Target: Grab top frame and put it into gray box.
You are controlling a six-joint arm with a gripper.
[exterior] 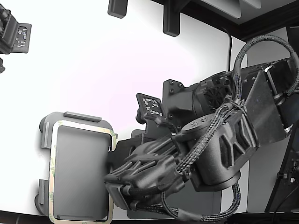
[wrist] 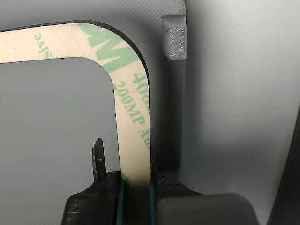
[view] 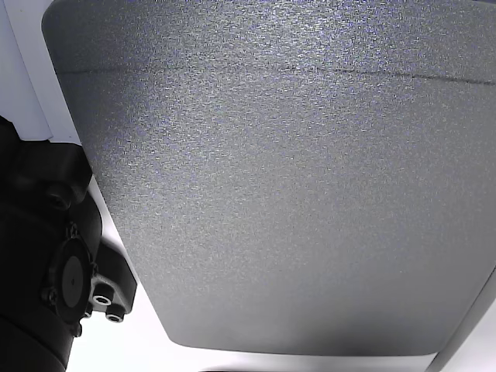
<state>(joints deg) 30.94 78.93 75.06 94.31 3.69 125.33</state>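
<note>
The gripper (wrist: pixel 136 187) is clamped on one side of the top frame (wrist: pixel 133 122), which lies over the gray box (exterior: pixel 74 116) on the white table (exterior: pixel 117 56), its corner near a raised tab (wrist: pixel 174 37). If misaligned on release, the thin frame could likely rest on a tab or stick to the pads

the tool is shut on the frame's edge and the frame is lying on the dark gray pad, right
Not the pad. The exterior view shows the frame lying in the light gray box with raised tabs. The tool is indeed shut on its edge, as the wrist view shows.
</note>
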